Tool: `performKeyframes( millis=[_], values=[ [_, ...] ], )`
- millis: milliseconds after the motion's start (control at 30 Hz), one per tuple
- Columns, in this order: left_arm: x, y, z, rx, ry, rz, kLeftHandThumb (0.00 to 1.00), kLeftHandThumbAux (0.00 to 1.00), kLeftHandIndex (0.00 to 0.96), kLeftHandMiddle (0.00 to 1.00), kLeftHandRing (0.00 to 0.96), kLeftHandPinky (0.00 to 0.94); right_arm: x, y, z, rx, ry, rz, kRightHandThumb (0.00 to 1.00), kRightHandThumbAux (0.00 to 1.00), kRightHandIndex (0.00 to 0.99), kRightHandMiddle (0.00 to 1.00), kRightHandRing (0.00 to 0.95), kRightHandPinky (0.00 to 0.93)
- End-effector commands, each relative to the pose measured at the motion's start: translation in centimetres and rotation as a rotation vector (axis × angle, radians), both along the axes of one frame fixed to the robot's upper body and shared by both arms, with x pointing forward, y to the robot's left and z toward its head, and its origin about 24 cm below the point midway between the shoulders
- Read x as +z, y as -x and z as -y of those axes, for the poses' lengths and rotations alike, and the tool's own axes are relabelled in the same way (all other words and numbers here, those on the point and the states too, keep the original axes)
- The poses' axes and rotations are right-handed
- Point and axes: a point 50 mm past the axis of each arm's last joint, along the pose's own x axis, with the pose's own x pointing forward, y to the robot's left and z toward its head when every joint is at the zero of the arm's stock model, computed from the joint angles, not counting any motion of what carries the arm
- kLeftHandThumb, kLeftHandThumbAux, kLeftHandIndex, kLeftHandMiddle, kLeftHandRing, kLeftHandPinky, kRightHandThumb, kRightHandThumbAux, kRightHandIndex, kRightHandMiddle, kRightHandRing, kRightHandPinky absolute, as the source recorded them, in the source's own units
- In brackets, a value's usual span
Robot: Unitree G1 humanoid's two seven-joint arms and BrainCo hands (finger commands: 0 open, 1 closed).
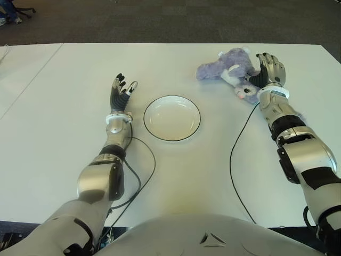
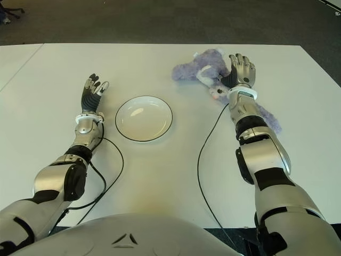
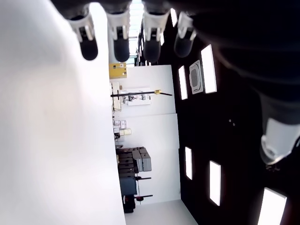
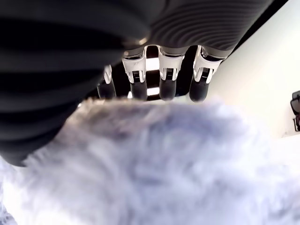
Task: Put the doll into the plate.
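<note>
While the doll (image 1: pixel 226 68) lay on the table (image 1: pixel 64 106) at about one o'clock from the plate (image 1: pixel 172 118), my right hand (image 1: pixel 269 70) sat against its right side, fingers (image 4: pixel 168 86) stretched out straight over the purple fur and not closed on it. The plate held nothing. My left hand (image 1: pixel 120 93) showed just beside the plate at nine o'clock, its fingers (image 3: pixel 120 45) spread apart and holding nothing. A black cable (image 1: pixel 234 160) ran across the table near my right arm.

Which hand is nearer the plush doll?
Right. The right hand is at the plush doll, fingers open against its fur; the left hand shows beyond the plate.
</note>
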Motion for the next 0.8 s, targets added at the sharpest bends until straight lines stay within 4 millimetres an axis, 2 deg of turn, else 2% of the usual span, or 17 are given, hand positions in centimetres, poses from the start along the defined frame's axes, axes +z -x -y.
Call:
performKeyframes(
  millis=[33, 400, 800],
  values=[
    [-9.1, 7.8, 1.4, 0.005, 0.095, -0.434, 0.000, 0.512, 0.078, 0.096, 0.088, 0.090, -4.0, 1.1, -1.9, 0.002, -0.087, -0.098, 0.409, 0.572, 0.084, 0.000, 0.000, 0.000],
    [-9.1, 7.9, 1.3, 0.012, 0.093, -0.432, 0.000, 0.512, 0.066, 0.093, 0.090, 0.089, -7.4, 2.1, -5.6, 0.009, -0.194, -0.198, 0.404, 0.585, 0.074, 0.000, 0.000, 0.000],
    [-9.2, 8.0, 1.3, 0.006, 0.091, -0.429, 0.000, 0.508, 0.050, 0.091, 0.089, 0.090, -8.8, 2.9, -7.5, 0.024, -0.199, -0.235, 0.423, 0.622, 0.066, 0.000, 0.000, 0.000]
  ],
)
